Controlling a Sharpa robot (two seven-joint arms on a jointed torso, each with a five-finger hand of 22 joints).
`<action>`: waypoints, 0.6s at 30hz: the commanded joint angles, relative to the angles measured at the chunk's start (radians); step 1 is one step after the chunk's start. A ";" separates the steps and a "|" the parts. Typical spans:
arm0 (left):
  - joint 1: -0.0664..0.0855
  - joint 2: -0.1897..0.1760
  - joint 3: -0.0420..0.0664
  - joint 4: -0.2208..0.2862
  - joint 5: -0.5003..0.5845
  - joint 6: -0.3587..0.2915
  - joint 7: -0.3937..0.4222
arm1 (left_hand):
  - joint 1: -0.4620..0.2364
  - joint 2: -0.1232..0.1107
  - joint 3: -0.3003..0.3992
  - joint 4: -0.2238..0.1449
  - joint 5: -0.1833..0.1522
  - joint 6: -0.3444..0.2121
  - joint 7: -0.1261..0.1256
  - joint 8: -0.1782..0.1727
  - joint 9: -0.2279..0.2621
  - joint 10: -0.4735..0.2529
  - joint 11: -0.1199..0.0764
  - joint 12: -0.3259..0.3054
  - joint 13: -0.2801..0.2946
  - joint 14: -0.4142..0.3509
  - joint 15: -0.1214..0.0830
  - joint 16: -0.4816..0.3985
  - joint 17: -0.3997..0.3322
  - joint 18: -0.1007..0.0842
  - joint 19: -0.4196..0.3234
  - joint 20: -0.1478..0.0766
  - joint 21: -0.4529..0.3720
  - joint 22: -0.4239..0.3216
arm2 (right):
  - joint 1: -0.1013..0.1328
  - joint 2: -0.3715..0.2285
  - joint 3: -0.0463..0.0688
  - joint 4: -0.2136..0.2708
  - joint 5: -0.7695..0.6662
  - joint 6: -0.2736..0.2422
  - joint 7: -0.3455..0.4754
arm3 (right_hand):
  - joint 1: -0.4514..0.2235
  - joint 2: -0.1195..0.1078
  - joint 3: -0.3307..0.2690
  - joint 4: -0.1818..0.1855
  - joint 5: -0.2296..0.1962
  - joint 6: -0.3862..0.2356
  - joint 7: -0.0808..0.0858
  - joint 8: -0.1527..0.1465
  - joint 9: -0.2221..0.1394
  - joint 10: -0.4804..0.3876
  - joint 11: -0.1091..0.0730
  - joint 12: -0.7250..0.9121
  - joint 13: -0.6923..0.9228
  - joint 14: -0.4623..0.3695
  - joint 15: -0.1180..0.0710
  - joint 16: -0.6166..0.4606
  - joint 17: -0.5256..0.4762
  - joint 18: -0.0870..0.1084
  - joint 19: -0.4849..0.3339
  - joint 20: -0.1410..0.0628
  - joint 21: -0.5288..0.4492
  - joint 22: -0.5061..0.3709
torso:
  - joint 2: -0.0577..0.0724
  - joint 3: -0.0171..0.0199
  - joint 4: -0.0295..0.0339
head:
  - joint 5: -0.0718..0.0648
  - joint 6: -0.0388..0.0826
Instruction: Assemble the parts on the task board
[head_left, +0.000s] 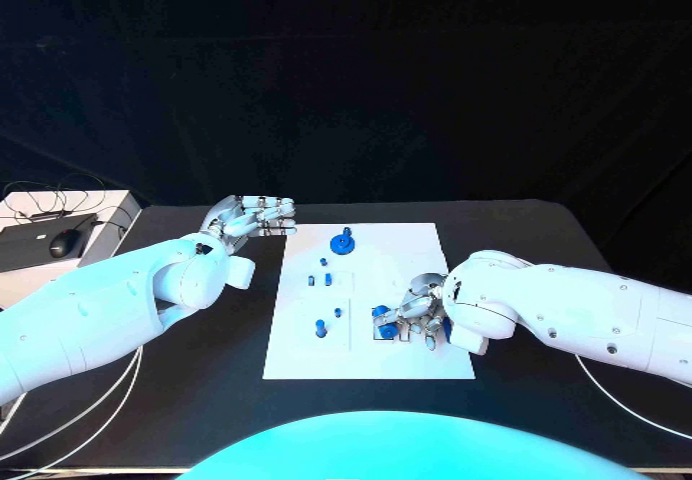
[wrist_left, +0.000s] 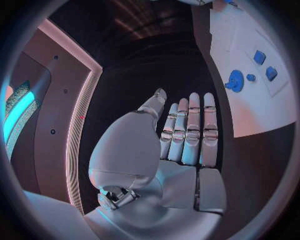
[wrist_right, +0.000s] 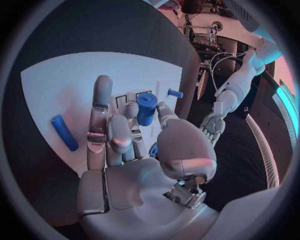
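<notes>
White board (head_left: 389, 240) lay in the middle of the black surface (head_left: 548, 230), with small blue parts spread over it: a gear-like disc (head_left: 343, 241) near the far end, several small pieces (head_left: 326, 280) at mid-board, and others (head_left: 322, 326) toward the near end. The right hand (head_left: 415, 318) rested over the board's near right area, its fingers (wrist_right: 102, 120) curled about a blue cylinder (wrist_right: 145, 108), apparently pinching it; a blue rod (wrist_right: 64, 132) lay loose on the board beside that hand. The left hand (head_left: 248, 220) hovered off the board's far left corner, fingers (wrist_left: 194, 131) straight and pressed together, holding nothing. Judged on this evidence, assembly was at an early to middle stage, with most parts seemingly unseated. A black backdrop closed the room behind; boxes and cables (head_left: 58, 230) sat at the surface's far left.
</notes>
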 joint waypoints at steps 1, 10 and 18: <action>0.000 0.000 0.000 0.002 0.003 0.016 0.006 | -0.001 0.011 0.003 0.002 -0.001 -0.001 0.001 0.002 0.000 -0.005 -0.003 -0.002 0.000 -0.002 0.000 -0.001 0.002 -0.008 0.007 0.001 0.003 -0.001 | -0.003 -0.001 -0.002 0.002 -0.009 -0.012 -0.005 | -0.008 -0.015 0.007 0.024 -0.043 -0.005 0.002 -0.006 0.000 -0.005 0.001 -0.002 -0.001 0.003 0.002 -0.006 0.001 0.007 0.021 0.000 -0.006 0.001 | 0.000 0.0001 -0.0002 | -0.001 0.000; 0.000 -0.001 0.000 0.002 0.003 0.015 0.006 | -0.001 0.011 0.003 0.002 -0.001 -0.001 0.001 0.002 0.000 -0.005 -0.003 -0.002 0.000 -0.002 0.000 -0.001 0.002 -0.008 0.007 0.001 0.003 -0.001 | -0.004 -0.006 -0.002 0.011 -0.007 -0.017 -0.002 | -0.015 -0.060 0.047 0.097 -0.095 -0.004 0.002 -0.005 0.001 -0.003 0.000 0.000 -0.002 0.004 0.002 -0.004 0.004 0.007 0.021 0.000 -0.008 0.005 | 0.001 0.0003 0.0000 | -0.001 0.000; 0.000 -0.001 0.000 0.002 0.003 0.015 0.006 | -0.001 0.011 0.003 0.002 -0.001 -0.001 0.001 0.002 0.000 -0.005 -0.003 -0.002 0.000 -0.002 0.000 -0.001 0.002 -0.008 0.007 0.001 0.003 -0.001 | -0.005 -0.026 -0.001 0.038 -0.011 -0.028 0.003 | -0.009 -0.065 0.052 0.107 -0.097 -0.002 0.001 -0.004 0.002 -0.001 -0.001 0.002 -0.001 0.004 0.001 -0.004 0.004 0.007 0.022 0.000 -0.007 0.007 | 0.000 0.0007 -0.0001 | 0.000 0.000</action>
